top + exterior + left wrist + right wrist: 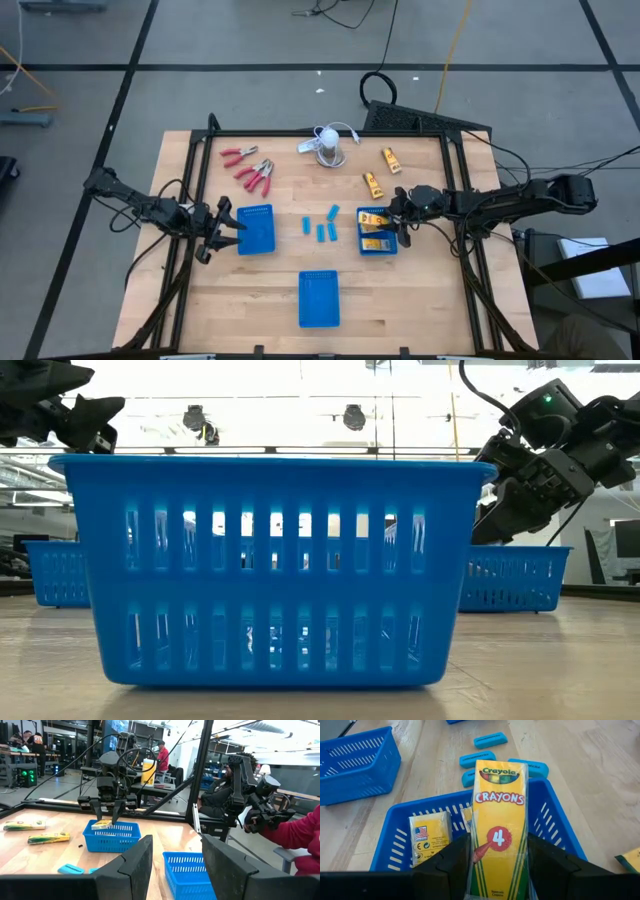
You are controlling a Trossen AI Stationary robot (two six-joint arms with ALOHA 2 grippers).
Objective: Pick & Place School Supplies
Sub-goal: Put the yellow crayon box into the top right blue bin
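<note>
over the right-hand basket [377,246], the right gripper [498,851] held a crayon box [499,825] clamped between its fingers, poised above two boxes already lying inside, apparently so it could be dropped in with its kind. at the table's left, the left gripper [222,229] waited with fingers spread and empty beside another basket [256,229], while blue blocks [322,226] lay between the baskets and red pliers [250,171] far left, likely for sorting later.
</note>
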